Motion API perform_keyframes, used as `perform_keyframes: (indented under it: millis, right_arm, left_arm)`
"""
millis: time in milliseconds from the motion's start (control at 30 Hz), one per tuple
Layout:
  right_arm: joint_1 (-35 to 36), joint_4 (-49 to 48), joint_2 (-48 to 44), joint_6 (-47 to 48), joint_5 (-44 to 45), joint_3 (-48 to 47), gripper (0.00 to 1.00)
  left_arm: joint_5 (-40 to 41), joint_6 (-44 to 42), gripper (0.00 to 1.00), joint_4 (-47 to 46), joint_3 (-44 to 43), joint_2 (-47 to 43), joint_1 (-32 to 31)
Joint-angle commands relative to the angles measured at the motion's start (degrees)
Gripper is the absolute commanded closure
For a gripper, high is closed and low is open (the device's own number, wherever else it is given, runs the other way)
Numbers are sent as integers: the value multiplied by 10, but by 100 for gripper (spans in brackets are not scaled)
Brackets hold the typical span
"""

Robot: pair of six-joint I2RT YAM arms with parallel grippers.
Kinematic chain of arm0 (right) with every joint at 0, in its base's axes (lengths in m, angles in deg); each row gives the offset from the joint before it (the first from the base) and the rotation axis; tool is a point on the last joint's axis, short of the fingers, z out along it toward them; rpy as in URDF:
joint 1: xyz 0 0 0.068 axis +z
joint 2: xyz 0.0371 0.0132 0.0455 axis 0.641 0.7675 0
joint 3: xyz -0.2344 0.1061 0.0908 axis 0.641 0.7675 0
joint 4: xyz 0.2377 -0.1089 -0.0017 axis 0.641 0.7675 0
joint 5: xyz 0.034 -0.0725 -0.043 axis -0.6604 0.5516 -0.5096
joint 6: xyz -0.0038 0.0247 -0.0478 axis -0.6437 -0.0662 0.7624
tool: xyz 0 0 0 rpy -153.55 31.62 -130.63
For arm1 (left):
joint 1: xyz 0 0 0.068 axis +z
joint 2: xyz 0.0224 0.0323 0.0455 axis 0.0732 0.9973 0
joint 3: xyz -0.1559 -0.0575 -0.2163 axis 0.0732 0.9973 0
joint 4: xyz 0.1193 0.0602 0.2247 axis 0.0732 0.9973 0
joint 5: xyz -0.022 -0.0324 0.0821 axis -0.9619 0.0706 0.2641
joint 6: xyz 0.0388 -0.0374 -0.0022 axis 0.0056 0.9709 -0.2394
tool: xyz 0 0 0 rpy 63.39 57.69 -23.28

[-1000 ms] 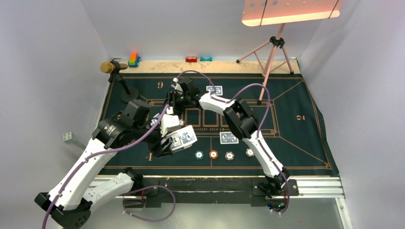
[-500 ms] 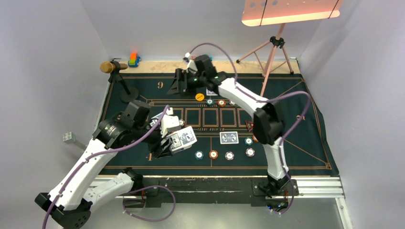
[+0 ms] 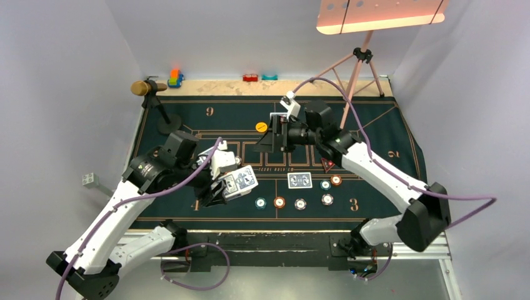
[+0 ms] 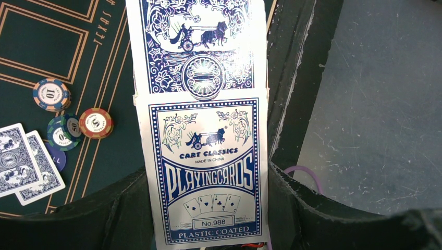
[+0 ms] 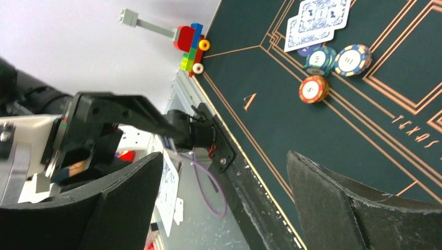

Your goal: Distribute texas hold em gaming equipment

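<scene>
Left gripper (image 4: 207, 211) clamped on card deck (image 3: 240, 182), hovering at mat's (image 3: 387, 187) 8 o'clock. Right gripper (image 5: 224, 166) wide open, empty, mid-mat. Risk imo: deck pokes far past jaws, could tilt, spill. Showing in top view: one face-down card (image 3: 299, 180) at 5 o'clock, six chips (image 3: 279, 202) near 6, one yellow disc (image 3: 261, 127) at 12, one red triangle (image 3: 326, 165).

- The card box (image 4: 208, 172) was white, printed with dark blue scrollwork, a horse-and-chariot emblem and blue lettering.
- The mat (image 3: 387, 181) was dark green with thin gold lines and numerals.
- The playing cards (image 4: 21, 161) had blue patterned backs inside white borders.
- The orange-brown chip (image 4: 50, 94) carried navy edge stripes.
- The teal chip (image 4: 63, 132) had dark stripes.
- The red chip (image 4: 96, 123) had a white centre.
- The disc (image 3: 261, 127) was orange-yellow with dark lettering.
- The toy car (image 5: 190, 47) was red, blue and green with yellow-hubbed wheels.
</scene>
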Motion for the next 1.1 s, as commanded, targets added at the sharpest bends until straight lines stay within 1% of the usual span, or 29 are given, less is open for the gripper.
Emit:
perform_keyframes:
  millis: [0, 133, 400, 600, 633, 900, 967, 1067]
  right_arm:
    - [12, -71, -52, -40, -16, 52, 7]
    - [34, -100, -57, -60, -27, 67, 5]
    - [99, -140, -19, -76, -29, 75, 3]
    - [106, -172, -10, -91, -39, 94, 3]
    - [106, -172, -8, -92, -42, 95, 4]
    - [106, -151, 2, -88, -59, 98, 29]
    - [106, -146, -2, -86, -59, 98, 32]
    - [105, -138, -7, -85, -57, 97, 32]
  left_arm:
    - [-17, 15, 78, -23, -7, 3, 2]
    - [-18, 18, 78, -27, -9, 9, 2]
    - [-15, 20, 78, -29, -12, 12, 2]
    - [-15, 20, 78, -30, -9, 11, 2]
    - [-15, 20, 78, -31, -9, 12, 3]
    - [-16, 20, 78, -32, -12, 14, 3]
    - [-17, 20, 78, -33, -10, 13, 2]
    - [-17, 20, 78, -33, -11, 13, 2]
